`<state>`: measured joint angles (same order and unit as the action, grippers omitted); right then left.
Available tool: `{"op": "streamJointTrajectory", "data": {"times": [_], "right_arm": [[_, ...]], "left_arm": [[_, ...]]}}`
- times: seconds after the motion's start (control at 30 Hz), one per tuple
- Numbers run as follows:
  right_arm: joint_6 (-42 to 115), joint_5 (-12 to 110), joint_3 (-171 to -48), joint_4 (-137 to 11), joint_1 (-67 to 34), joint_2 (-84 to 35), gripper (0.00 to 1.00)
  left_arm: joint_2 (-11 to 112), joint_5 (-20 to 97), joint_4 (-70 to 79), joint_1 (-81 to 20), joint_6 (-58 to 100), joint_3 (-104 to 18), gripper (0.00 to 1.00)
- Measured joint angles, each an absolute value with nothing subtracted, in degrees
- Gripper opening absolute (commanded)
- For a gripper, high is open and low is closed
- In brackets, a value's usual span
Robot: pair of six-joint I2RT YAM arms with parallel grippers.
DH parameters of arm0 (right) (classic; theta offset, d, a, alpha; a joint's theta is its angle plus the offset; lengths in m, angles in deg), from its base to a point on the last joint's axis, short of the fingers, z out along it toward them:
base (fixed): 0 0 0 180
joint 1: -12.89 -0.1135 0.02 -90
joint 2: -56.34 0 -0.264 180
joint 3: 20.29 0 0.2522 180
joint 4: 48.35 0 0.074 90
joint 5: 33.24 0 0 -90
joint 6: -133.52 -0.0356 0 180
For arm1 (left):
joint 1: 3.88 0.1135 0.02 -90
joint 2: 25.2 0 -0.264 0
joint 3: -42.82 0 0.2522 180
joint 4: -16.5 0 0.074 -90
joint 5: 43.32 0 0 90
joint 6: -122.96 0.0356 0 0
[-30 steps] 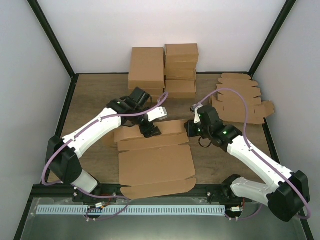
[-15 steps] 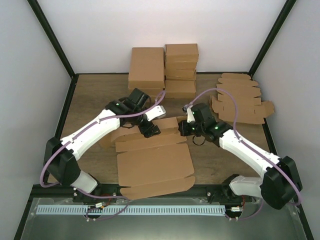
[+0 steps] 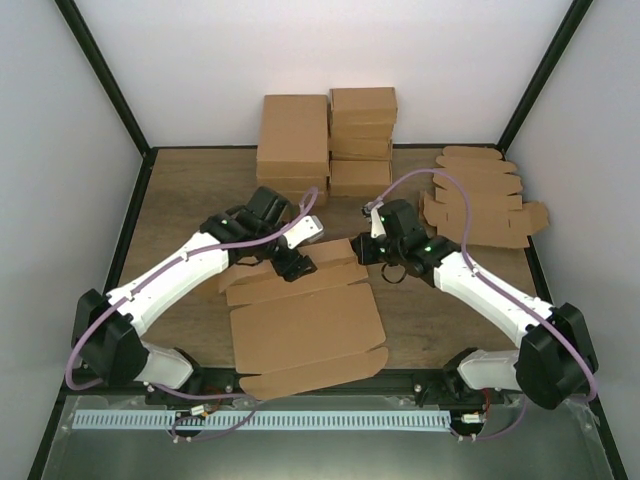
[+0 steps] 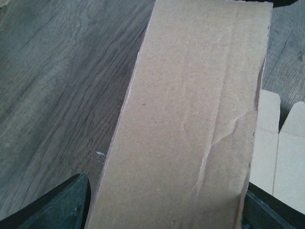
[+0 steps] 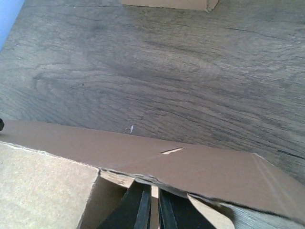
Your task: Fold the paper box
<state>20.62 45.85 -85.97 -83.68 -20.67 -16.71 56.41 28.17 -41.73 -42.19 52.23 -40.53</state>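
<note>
Paper box (image 3: 305, 325) card sits pinched between the right gripper's (image 3: 365, 250) two fingers (image 5: 139, 210), which are almost closed on the far flap's right end. The left gripper (image 3: 292, 264) is spread wide, one finger (image 4: 66, 202) on each side of the same flap. The box is by the desk's (image 3: 190, 190) near edge, in the middle, its far side held up off the desk. Folded boxes (image 3: 330, 140) are stacked at the far edge, and flat sheets (image 3: 480, 195) lie near the far right corner.

A cardboard flap (image 4: 190, 119) runs from near to far, creased and wrinkled toward its right edge. The left gripper's (image 4: 164, 212) dark fingers (image 4: 62, 205) stand wide apart at its near corners. Wooden table (image 4: 57, 86) lies left; paler box tabs (image 4: 279, 157) lie right.
</note>
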Motion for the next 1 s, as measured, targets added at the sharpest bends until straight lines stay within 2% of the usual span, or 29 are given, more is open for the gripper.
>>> {"op": "streamJointTrajectory", "data": {"times": [0.37, 1.0], "right_arm": [[20.80, 47.44, -85.16, -83.20, -20.67, -16.89, 0.05], [24.66, 41.39, -96.87, -80.68, -23.19, -31.99, 0.04]], "left_arm": [[54.13, 28.52, -38.43, -42.19, 49.43, -37.20, 0.76], [46.70, 34.69, -36.83, -42.32, 39.57, -31.98, 0.76]]}}
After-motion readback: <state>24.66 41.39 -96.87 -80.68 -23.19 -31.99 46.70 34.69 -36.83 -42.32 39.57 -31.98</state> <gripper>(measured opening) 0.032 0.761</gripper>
